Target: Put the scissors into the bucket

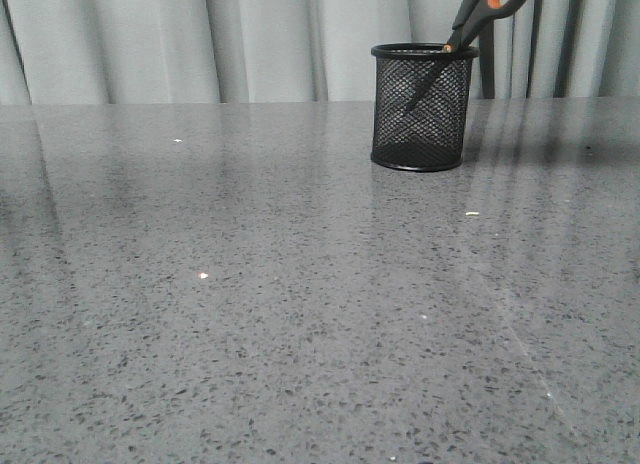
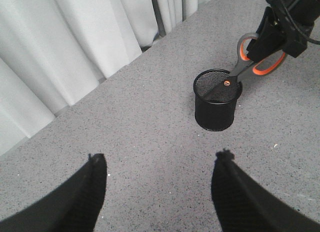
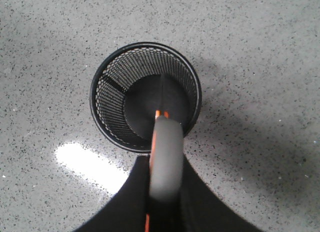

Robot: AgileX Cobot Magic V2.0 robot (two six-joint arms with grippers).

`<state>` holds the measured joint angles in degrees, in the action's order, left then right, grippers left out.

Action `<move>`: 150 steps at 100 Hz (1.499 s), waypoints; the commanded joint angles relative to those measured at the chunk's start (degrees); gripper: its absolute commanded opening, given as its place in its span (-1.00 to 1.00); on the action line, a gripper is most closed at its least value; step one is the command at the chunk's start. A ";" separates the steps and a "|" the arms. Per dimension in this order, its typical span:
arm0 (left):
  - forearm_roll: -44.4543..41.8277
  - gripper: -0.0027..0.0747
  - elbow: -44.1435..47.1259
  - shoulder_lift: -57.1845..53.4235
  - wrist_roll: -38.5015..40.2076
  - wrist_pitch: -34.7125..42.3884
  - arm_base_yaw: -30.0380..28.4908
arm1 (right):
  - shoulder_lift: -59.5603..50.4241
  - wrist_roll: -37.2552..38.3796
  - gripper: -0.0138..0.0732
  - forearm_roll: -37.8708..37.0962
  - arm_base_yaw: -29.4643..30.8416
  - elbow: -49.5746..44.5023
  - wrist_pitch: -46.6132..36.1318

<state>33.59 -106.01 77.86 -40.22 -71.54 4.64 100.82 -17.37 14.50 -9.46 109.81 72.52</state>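
The bucket [image 1: 422, 106] is seen standing upright on the grey speckled worktop [image 1: 250, 314], towards the far right side, in front of the pale curtain [image 1: 200, 39]. The scissors [image 1: 478, 22] are tilted, with the dark blades lowered inside the bucket and resting against its rim, while the orange-lined handles remain above and to the right of it. The handles are gripped by the right claw [image 2: 270, 39], which is closed on them from above. The left claw [image 2: 160, 164] is held open, its two dark fingers [image 2: 92, 184] set wide apart with nothing between them, well clear of the bucket. A bright light reflection [image 3: 87, 164] is noted on the worktop just beside the bucket.
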 commanded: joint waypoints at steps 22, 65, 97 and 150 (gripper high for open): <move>2.70 0.15 -1.59 -1.49 0.69 3.20 -0.17 | -2.70 -0.25 0.15 2.42 0.02 1.98 1.55; 2.70 0.15 -1.59 -1.49 0.69 2.99 -0.17 | -9.85 1.52 0.18 0.87 2.13 5.93 1.10; 2.70 -0.81 -1.12 -1.49 0.69 -1.48 -0.17 | -19.78 2.51 -0.83 3.18 2.44 -0.73 -8.99; 8.04 -0.98 38.86 -24.37 -8.57 38.95 -0.04 | -56.59 2.29 -0.79 3.06 2.44 -57.22 -54.71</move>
<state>37.33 -74.02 59.80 -45.16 -44.49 4.64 48.97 -15.04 16.87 -7.32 57.67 26.26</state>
